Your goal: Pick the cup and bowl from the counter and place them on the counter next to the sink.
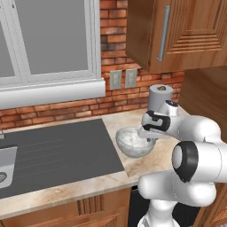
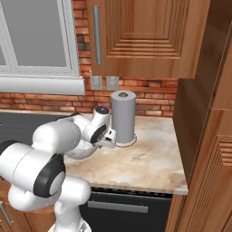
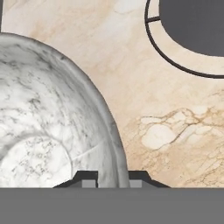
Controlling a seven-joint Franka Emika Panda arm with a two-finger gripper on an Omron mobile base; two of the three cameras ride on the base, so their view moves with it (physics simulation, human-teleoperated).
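The bowl (image 1: pixel 132 142), pale grey-white and mottled, stands upright on the counter (image 1: pixel 116 122) just right of the dark grey sink (image 1: pixel 57 150) and its ribbed drainboard. My gripper (image 1: pixel 149 141) reaches down onto the bowl's right rim. In the hand view the two fingertips (image 3: pixel 89 180) sit on either side of the bowl (image 3: pixel 43 131) wall, pressed against the rim, so the gripper (image 3: pixel 113 180) is shut on it. From the right base view the bowl (image 2: pixel 78 152) is mostly hidden behind my arm. The cup is out of view.
A tall grey paper towel roll (image 1: pixel 159 98) on a ring stand rises close behind and right of the bowl, also seen from the right (image 2: pixel 123 115) and by the hand camera (image 3: pixel 192 26). A wooden cabinet wall (image 2: pixel 199 136) bounds the counter (image 2: pixel 149 158) at right. Brick wall and window behind.
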